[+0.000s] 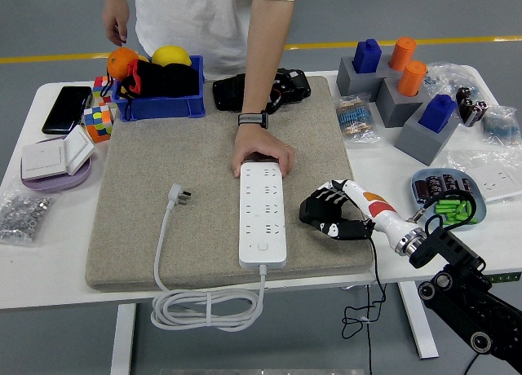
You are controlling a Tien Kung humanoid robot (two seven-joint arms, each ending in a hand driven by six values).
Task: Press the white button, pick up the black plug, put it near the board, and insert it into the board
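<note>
The right hand point(329, 212) lies on the grey mat point(147, 196), just to the right of the white board point(263, 214), with its fingers point(325, 199) curled down over the black plug point(311, 211). It looks to be grasping the plug, though the plug sits on the mat and is not lifted. Its black cord point(371, 285) trails off the near edge of the table point(49, 285) and hangs below. The left arm is not in view.

A person stands at the far side, one hand point(261, 153) pressed on the board's far end as if to steady it. The other hand hangs by the blue bin point(159, 106) at the far left, doing nothing to the task.

The white button point(262, 246) sits near the board's near end; nothing touches it, and whether it has been pressed cannot be read from this view. The board's own white plug point(179, 196) lies loose on the mat to the left, its cable point(204, 308) coiling off the table's front.

As a judgement, the work stands at the pick-up: the grasp is formed or nearly so, and the plug is already close beside the board. What remains is lifting it, turning its pins toward a socket, and pushing it in. All the sockets that show are empty.
</note>
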